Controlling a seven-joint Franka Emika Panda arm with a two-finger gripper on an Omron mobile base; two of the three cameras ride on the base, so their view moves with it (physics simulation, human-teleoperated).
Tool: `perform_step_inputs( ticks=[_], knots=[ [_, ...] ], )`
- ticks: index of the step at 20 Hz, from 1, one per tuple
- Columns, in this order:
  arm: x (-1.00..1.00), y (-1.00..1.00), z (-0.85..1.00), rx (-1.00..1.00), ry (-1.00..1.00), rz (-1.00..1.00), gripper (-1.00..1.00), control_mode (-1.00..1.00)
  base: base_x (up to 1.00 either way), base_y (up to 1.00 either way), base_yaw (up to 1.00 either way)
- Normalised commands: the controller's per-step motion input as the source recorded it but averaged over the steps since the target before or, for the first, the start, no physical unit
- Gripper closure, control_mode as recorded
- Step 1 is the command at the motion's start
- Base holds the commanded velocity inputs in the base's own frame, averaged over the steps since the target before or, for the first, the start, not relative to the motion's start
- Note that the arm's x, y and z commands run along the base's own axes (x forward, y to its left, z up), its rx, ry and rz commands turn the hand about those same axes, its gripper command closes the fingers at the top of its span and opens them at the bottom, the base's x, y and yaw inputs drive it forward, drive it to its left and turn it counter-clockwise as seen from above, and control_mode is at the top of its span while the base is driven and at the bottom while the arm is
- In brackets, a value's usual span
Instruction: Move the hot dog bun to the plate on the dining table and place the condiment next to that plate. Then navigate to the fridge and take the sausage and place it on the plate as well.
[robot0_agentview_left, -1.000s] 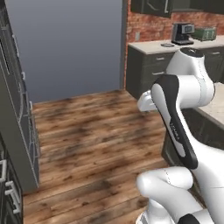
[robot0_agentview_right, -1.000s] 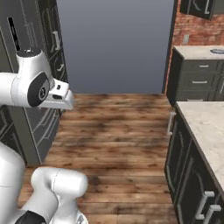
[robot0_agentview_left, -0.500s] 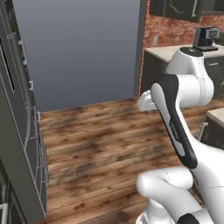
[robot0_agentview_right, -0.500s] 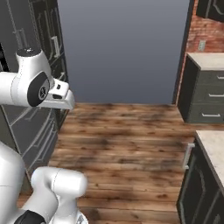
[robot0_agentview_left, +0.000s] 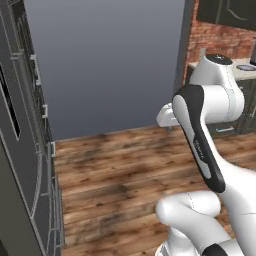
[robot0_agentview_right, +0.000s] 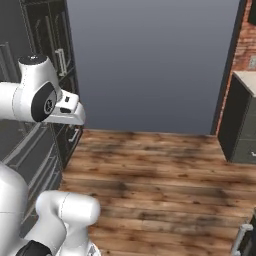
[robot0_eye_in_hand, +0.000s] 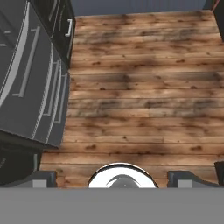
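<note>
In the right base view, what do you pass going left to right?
Dark grey steel fridge front with handles → white robot arm's hand → flat blue-grey wall → red brick wall strip, dark drawer cabinet below it.

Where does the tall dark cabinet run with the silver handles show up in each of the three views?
Left base view: the dark cabinet run fills the left edge, top to bottom.
Right base view: it stands at the left, behind the arm.
Hand view: it takes the upper left, seen from above.
Shared landmark: the wood plank floor beside it, running up to the grey wall.
</note>
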Motion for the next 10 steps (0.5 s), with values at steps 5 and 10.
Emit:
perform_step_inputs(
  ticks=[5, 10],
  knots=[
    [0.0, 0.0, 0.0, 0.0, 0.0, 0.0, -1.0, 1.0, 1.0, 0.0, 0.24],
    [0.0, 0.0, 0.0, 0.0, 0.0, 0.0, -1.0, 1.0, 1.0, 0.0, 0.38]
  ],
)
